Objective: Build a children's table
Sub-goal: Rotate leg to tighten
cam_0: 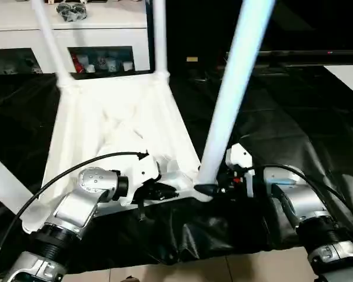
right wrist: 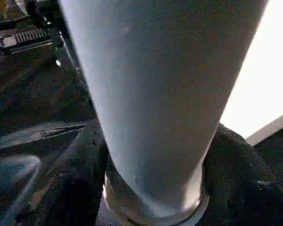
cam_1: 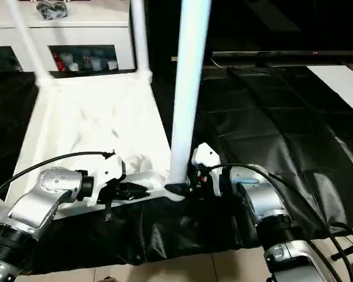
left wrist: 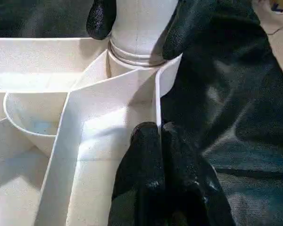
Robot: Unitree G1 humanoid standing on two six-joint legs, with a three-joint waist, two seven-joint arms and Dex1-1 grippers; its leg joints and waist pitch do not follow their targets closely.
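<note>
The left gripper's fingers (left wrist: 151, 155) were seen pressed together, tips closed on a rib wall on the underside of the tabletop (cam_0: 106, 126), just beside the corner socket (left wrist: 137, 61); the thin wall was pinched between them. This was judged a bracing contact, meant to keep the inverted top from sliding. The right gripper's fingers (left wrist: 101, 19) were spread on either side of the near leg (cam_0: 235, 82), close against its base where it entered the socket; whether they were clamped on it or merely cupped around it could not be told. The hold so low on the leg was taken as suited to seating or twisting it home. The tabletop was found upside down on black sheeting (cam_0: 294, 129), ribs upward. Two far legs (cam_0: 160, 35) were noted standing in their sockets, before a white cabinet (cam_0: 106, 23).
</note>
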